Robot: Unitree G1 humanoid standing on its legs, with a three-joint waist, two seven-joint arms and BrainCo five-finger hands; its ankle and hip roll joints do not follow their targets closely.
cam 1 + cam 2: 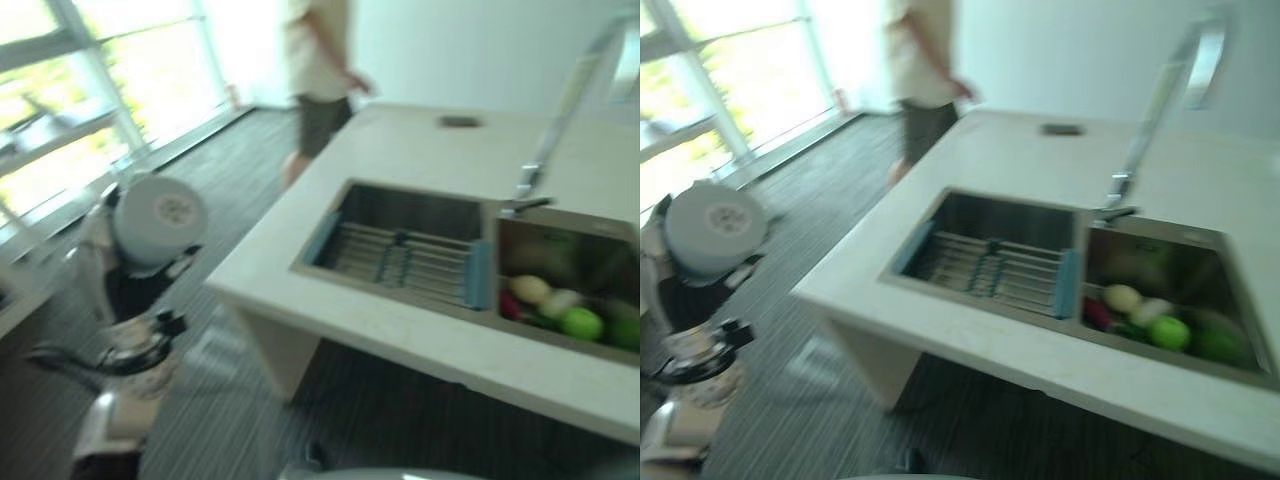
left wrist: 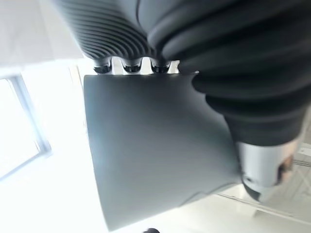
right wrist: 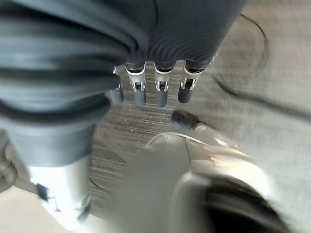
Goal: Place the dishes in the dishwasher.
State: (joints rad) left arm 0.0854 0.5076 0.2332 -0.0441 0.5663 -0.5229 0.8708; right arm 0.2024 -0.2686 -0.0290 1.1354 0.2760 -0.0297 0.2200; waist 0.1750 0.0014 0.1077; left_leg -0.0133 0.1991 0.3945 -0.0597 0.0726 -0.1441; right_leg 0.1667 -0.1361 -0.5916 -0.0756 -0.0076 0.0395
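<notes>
A pale grey round bowl [image 1: 160, 218] is held up at the left, away from the counter, with its underside toward me. My left hand [image 1: 132, 290] is below and behind it. In the left wrist view the bowl's dark grey wall [image 2: 155, 145] sits between the fingers [image 2: 124, 68] on one side and the thumb [image 2: 260, 170] on the other, so the hand is shut on it. My right hand [image 3: 155, 53] hangs over the dark floor with its fingers [image 3: 161, 94] relaxed and nothing in them.
A pale counter [image 1: 400, 150] holds a double sink. One basin has a blue-edged drain rack [image 1: 400, 262]; the other holds green and pale produce [image 1: 575, 320]. A tall faucet [image 1: 560, 120] stands behind. A person [image 1: 320, 70] stands at the counter's far end. Windows [image 1: 60, 120] line the left.
</notes>
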